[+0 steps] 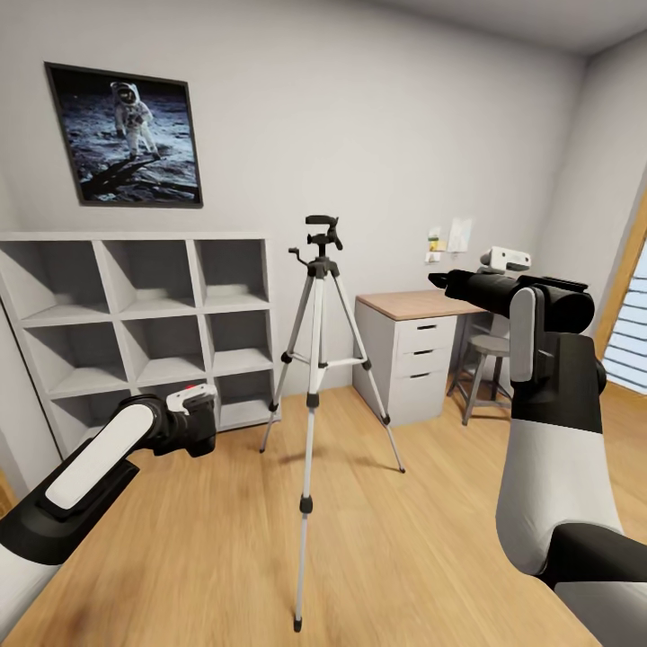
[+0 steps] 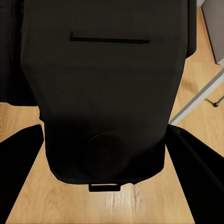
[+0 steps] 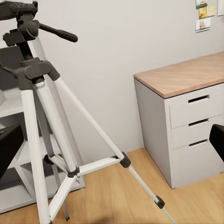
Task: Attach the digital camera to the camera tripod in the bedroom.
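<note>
The camera tripod [image 1: 315, 359] stands upright on the wood floor in mid-room, its black head [image 1: 322, 235] empty on top and its side handle pointing left. In the right wrist view the camera tripod [image 3: 39, 107] is close, with its handle [image 3: 58, 32] sticking out. My left gripper [image 1: 187, 420] is low at the left, shut on the digital camera [image 1: 199, 431], well below and left of the tripod head. The black digital camera [image 2: 107, 88] sits between the dark fingers [image 2: 18, 172]. My right gripper [image 1: 442, 281] is raised to the right of the tripod, open and holding nothing.
White cube shelving [image 1: 135, 323] lines the back wall at the left under a framed astronaut picture [image 1: 126, 135]. A white desk with drawers [image 1: 409, 359] and a grey stool [image 1: 490, 364] stand at the right, near a slatted window [image 1: 629, 332]. Open floor lies around the tripod's legs.
</note>
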### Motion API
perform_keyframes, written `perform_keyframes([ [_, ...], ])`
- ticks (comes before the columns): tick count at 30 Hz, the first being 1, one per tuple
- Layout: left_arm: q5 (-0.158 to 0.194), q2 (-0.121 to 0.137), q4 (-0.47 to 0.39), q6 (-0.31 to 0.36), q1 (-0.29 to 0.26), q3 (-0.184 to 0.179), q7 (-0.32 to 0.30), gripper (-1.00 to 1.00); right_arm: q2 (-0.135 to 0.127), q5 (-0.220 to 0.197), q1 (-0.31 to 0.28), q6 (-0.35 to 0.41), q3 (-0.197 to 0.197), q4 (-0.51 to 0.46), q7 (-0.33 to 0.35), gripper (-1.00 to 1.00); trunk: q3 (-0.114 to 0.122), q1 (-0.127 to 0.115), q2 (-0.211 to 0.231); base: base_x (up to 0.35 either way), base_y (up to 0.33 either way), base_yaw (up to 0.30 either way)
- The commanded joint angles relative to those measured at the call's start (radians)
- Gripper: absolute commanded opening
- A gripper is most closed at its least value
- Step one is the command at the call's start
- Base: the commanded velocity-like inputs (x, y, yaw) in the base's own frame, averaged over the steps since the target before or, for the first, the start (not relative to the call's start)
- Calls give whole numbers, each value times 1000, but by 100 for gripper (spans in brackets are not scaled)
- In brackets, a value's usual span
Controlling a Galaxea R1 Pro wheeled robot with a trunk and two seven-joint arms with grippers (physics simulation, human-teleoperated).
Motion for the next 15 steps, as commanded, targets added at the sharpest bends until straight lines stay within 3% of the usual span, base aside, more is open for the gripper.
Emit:
perform_keyframes([
  [1,5,1,-1,9,-1,-1,7,-100,1,-4,-1,4,-2,-1,1,100,0,-4,7,0,0,0],
  [12,11,11,-1,37,16,0,-9,-100,1,-4,-1,4,-2,-1,1,100,18,-46,84,0,0,0],
  [15,10,14,0,79,26,1,-58,-100,1,-4,-1,4,-2,-1,1,100,23,-58,105,0,0,0],
])
